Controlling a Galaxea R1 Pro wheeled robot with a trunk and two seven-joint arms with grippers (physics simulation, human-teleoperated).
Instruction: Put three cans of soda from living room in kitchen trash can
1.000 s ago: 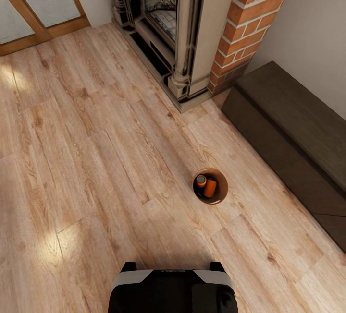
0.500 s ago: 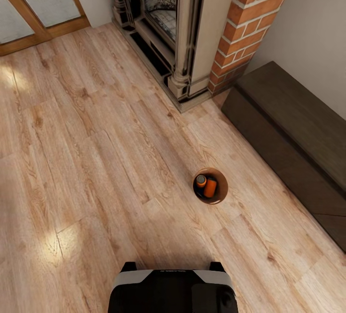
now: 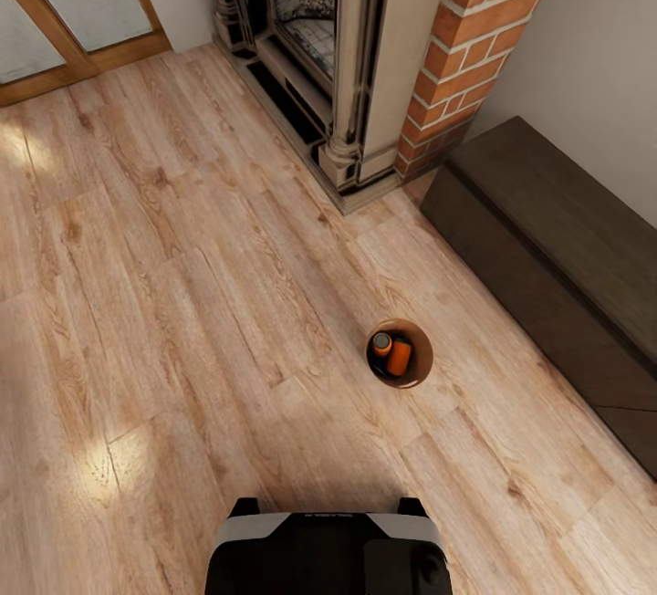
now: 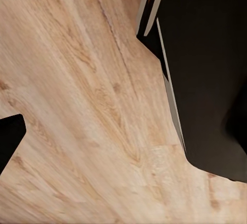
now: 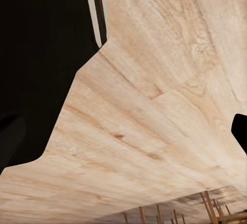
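Note:
The tash can (image 3: 421, 370), a small round bin with a brown inside, stands on the wooden floor ahead and slightly right of my base (image 3: 328, 551). Inside it I see two orange cans of soda: one (image 3: 381, 340) upright with its top showing and one (image 3: 400, 357) leaning beside it. Any other can in the bin is hidden. In the left wrist view one dark fingertip (image 4: 9, 140) sits at the frame's edge over bare floor. The right wrist view likewise shows one dark fingertip (image 5: 241, 131) at its edge. Nothing is held between the fingers of either gripper.
A fireplace (image 3: 319, 38) with a red-brick column (image 3: 474, 38) stands ahead. A long dark low cabinet (image 3: 557, 257) runs along the right wall. A wood-framed glass door (image 3: 64, 20) is at the far left. Wooden legs (image 5: 206, 211) show far off in the right wrist view.

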